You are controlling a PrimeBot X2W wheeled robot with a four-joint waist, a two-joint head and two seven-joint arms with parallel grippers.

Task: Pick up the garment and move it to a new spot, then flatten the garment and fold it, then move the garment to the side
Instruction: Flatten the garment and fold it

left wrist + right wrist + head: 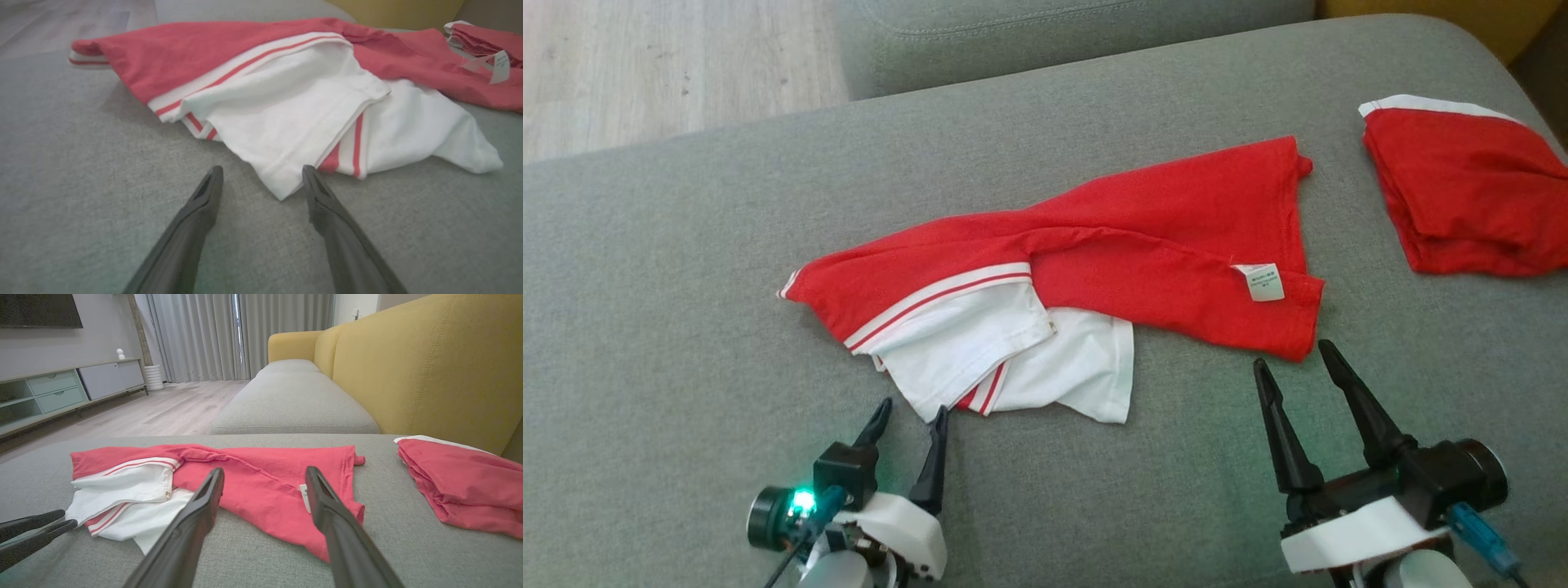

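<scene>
The red-and-white shirt [1143,237] lies crumpled across the grey sofa cushion [670,310] — the left tool [913,408] at its white corner, the right tool [1294,353] just short of its red hem — both empty, fingers spread wide.

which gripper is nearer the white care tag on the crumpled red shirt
Right. The right gripper is just short of the care tag; the left gripper is far along the shirt, at its white end.

Spread right gripper [264,471] near rumpled red-and-white garment [257,488], grey cushion [261,555], folded red cloth [461,486], possibly another shirt
</scene>
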